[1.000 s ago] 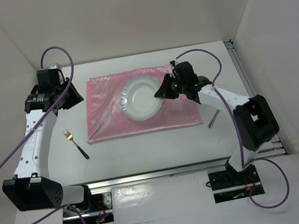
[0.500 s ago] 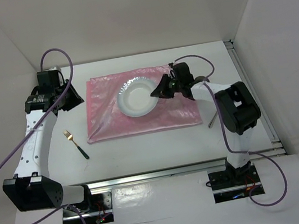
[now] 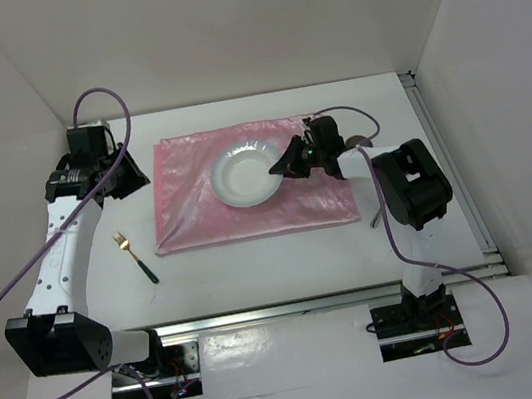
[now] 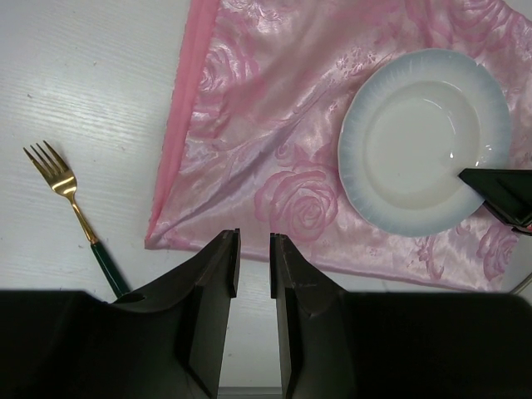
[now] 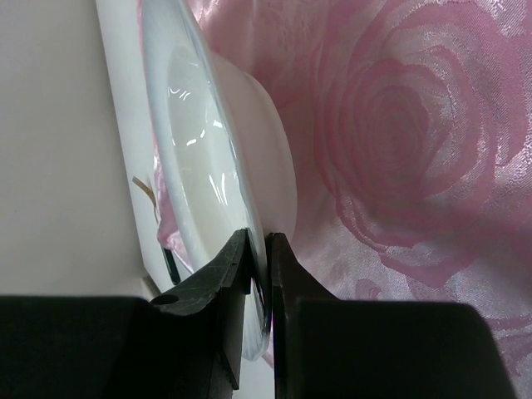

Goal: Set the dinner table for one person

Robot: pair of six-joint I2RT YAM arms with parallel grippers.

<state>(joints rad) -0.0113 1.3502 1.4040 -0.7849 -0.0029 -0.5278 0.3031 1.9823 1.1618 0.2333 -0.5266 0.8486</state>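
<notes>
A white plate with a pale blue rim (image 3: pixel 247 175) sits on the shiny pink mat (image 3: pixel 188 217), which lies on the white dinner table (image 3: pixel 256 262). My right gripper (image 3: pixel 287 165) is shut on the plate's right rim; the right wrist view shows the rim (image 5: pixel 208 166) pinched between my fingers (image 5: pixel 258 238). My left gripper (image 3: pixel 128 171) hovers over the table past the mat's left edge. Its jaws (image 4: pixel 254 237) stand nearly shut, with a narrow gap and nothing between them. The left wrist view shows the plate (image 4: pixel 424 137) and the mat (image 4: pixel 274 125).
A gold fork with a dark green handle (image 3: pixel 135 256) lies on the table left of the mat and also shows in the left wrist view (image 4: pixel 75 216). A thin silvery utensil (image 3: pixel 379 212) lies right of the mat's front corner. White walls enclose the table.
My right gripper has moved the plate a little left and lowered it towards the mat. The right arm's elbow has swung in. The left arm has not moved.
</notes>
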